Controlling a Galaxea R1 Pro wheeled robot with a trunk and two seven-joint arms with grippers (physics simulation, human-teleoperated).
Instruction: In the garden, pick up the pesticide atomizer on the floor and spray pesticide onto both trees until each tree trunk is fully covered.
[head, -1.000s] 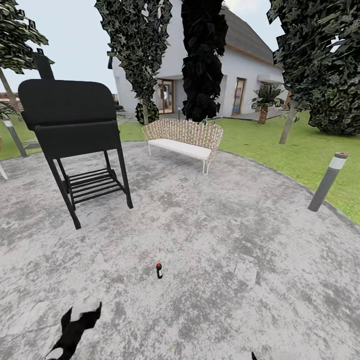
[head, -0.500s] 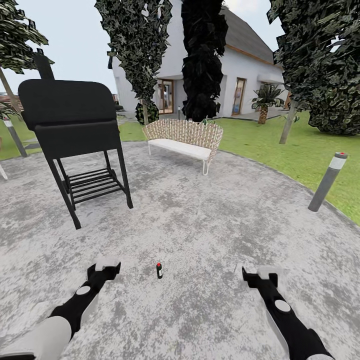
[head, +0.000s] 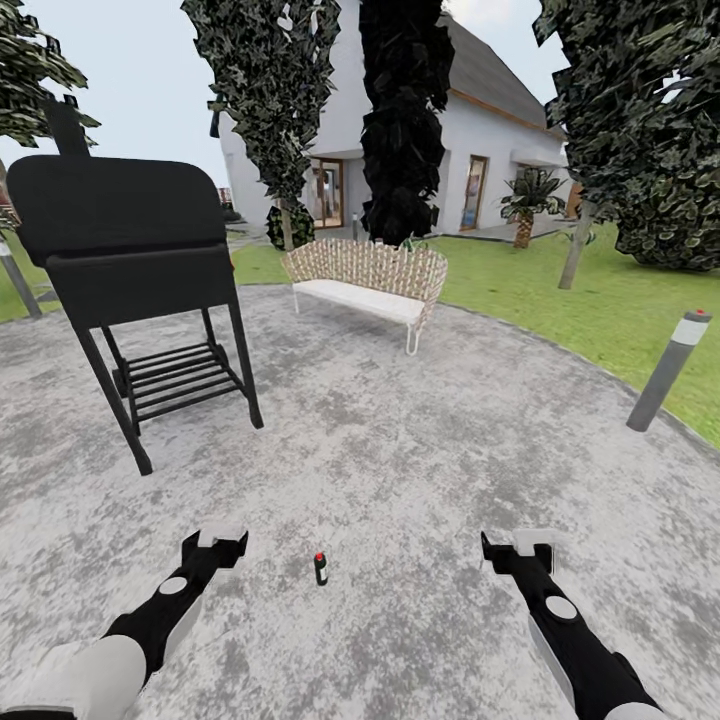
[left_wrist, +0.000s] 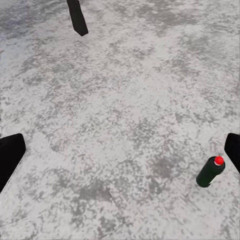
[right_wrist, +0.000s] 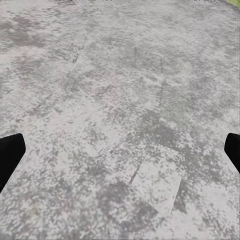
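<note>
Dark, red-capped pesticide atomizer (head: 320, 568) stands upright on grey paving (head: 420, 470).

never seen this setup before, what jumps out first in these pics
The big black grill on the paving at the head view's left dominates, with a wicker bench behind it before a white house. Low on the ground, a tiny dark bottle with a red cap, the pesticide atomizer, stands between the left gripper and right gripper.

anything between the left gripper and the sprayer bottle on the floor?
Nothing: the head view shows bare grey speckled paving between the open left gripper and the small dark red-capped atomizer bottle.
</note>
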